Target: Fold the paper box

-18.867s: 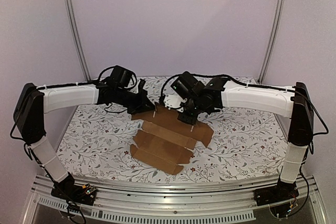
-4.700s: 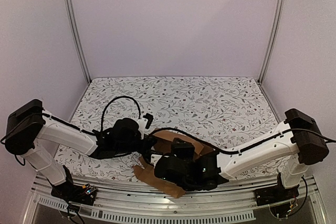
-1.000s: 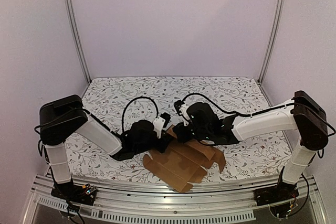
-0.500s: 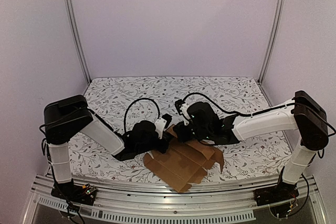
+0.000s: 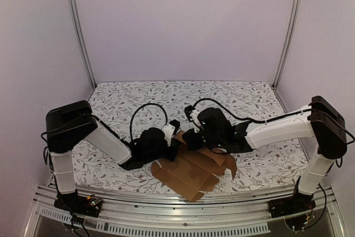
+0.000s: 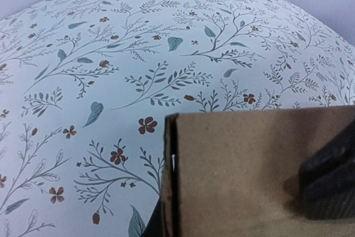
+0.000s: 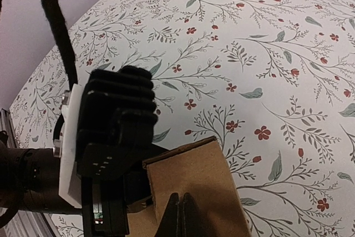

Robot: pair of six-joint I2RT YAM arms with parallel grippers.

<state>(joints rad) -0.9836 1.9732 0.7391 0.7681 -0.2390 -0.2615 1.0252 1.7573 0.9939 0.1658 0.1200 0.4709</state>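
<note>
The overhead camera sits high behind the arm bases and looks down and forward over the whole desk (image 5: 249, 104). It sees the paper box (image 5: 191, 170) low in the middle, from farthest off. The left wrist camera is very near the paper box (image 6: 249, 176), which fills its lower right, and faces across the flowered desk (image 6: 111, 54) beyond it. The right wrist camera hangs close above a corner of the paper box (image 7: 194, 187), looking down at it and at the left arm's wrist (image 7: 111, 120) just beside it. All three views share that end of the box and the desk past it.
</note>
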